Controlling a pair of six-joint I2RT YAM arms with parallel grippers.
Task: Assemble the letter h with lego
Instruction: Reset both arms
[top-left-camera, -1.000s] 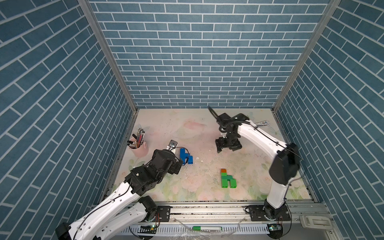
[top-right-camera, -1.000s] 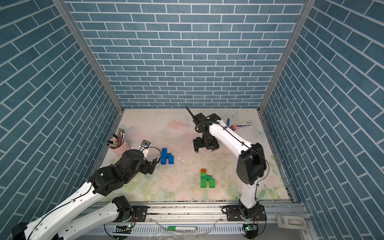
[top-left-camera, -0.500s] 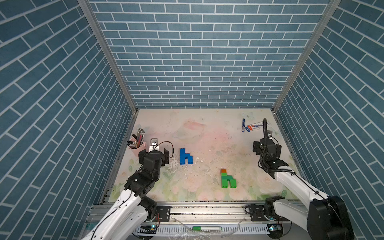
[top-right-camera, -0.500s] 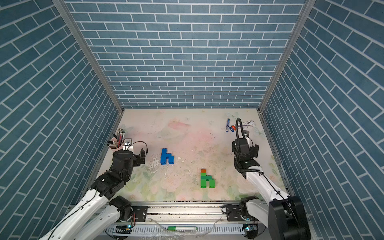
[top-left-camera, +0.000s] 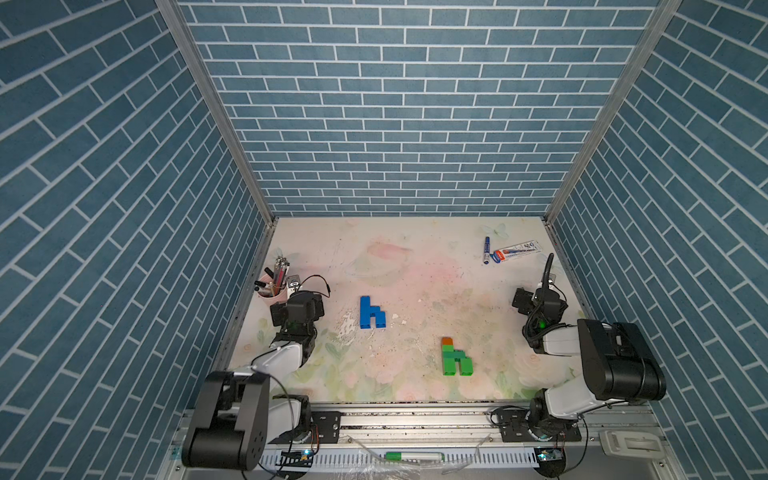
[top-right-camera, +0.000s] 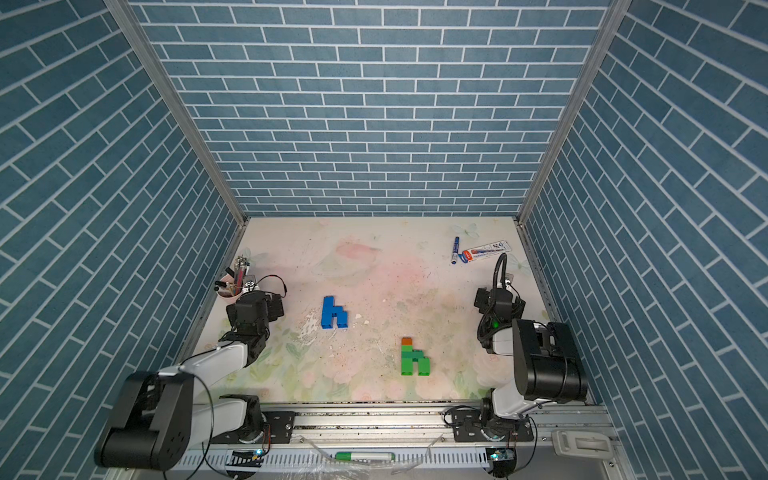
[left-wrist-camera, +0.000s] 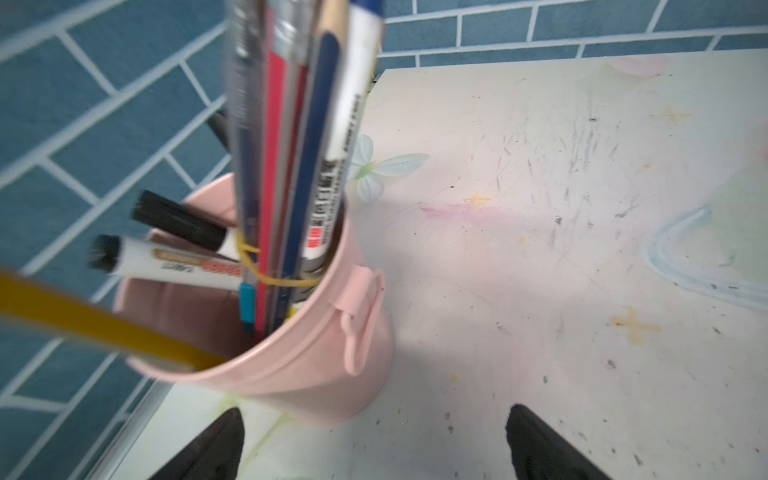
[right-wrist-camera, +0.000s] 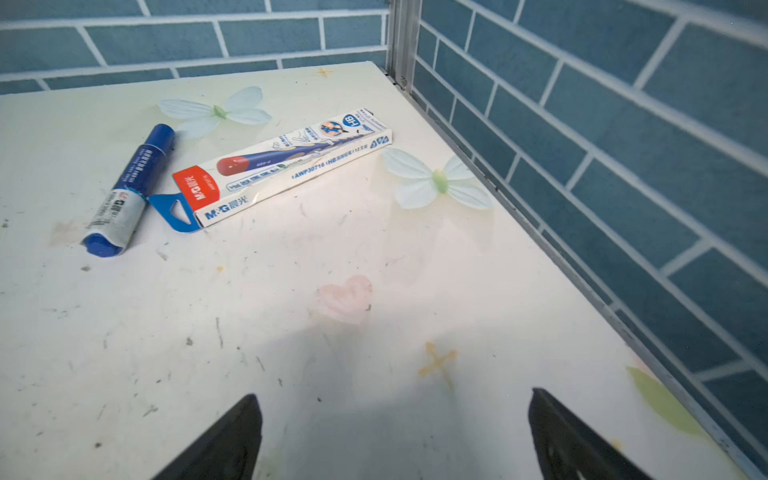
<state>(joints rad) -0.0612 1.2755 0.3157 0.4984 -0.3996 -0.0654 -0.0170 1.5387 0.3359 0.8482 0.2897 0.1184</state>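
Observation:
Two lego letters lie flat on the table in both top views. A blue lego h (top-left-camera: 371, 313) (top-right-camera: 333, 313) lies left of centre. A green lego h (top-left-camera: 455, 360) (top-right-camera: 413, 360) topped by an orange brick (top-left-camera: 447, 341) lies nearer the front. My left gripper (top-left-camera: 293, 307) (left-wrist-camera: 374, 415) is open and empty at the left edge, well left of the blue h. My right gripper (top-left-camera: 535, 301) (right-wrist-camera: 395, 399) is open and empty at the right edge, far from the green h. Neither wrist view shows any lego.
A pink cup (top-left-camera: 272, 291) (left-wrist-camera: 291, 374) full of pens stands just ahead of my left gripper, against the left wall. A blue marker pen (top-left-camera: 486, 249) (right-wrist-camera: 129, 191) and a pencil box (top-left-camera: 517, 251) (right-wrist-camera: 282, 170) lie at the back right, ahead of my right gripper.
Both arms have pulled back and folded at the table's sides. The left left the blue h for the cup; the right went from mid-table to the right edge. The letters stayed put.

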